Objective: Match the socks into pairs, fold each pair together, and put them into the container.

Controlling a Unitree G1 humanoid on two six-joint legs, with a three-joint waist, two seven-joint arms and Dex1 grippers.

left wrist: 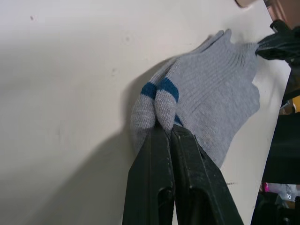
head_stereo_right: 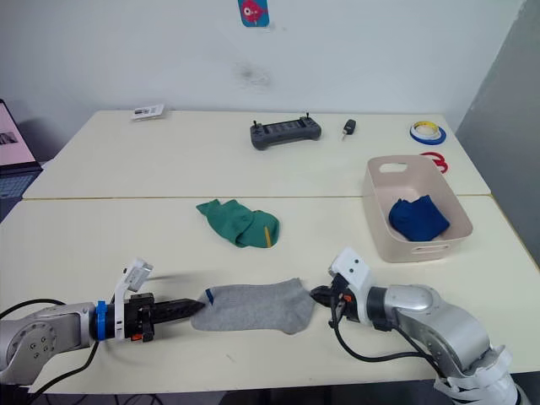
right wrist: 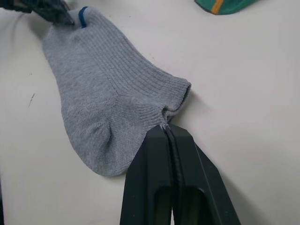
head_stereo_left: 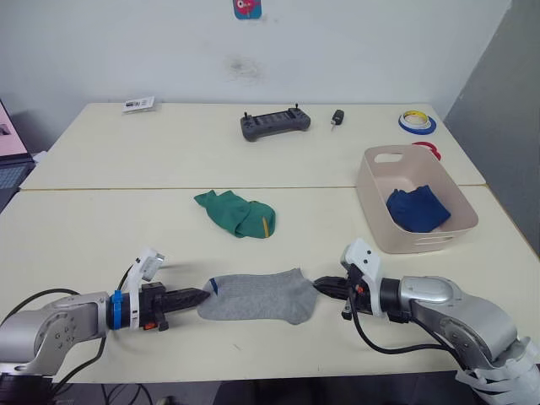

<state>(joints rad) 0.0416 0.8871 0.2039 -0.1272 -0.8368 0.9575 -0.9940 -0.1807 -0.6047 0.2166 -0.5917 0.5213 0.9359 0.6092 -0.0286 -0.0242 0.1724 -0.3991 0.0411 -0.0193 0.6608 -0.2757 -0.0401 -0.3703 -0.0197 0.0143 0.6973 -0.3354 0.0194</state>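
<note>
The bench (head_stereo_left: 101,228) offers wide bare room around the work, though its near edge runs close. The container (head_stereo_left: 377,221), at the right, holds the blue pair (head_stereo_left: 418,208); the green pair (head_stereo_left: 237,213) waits mid-bench. Left end effector (head_stereo_left: 205,295) and right end effector (head_stereo_left: 318,287) each pinch an end of the grey pair (head_stereo_left: 257,296), stretched flat. Folding comes next, I'd say: bring the ends together.
</note>
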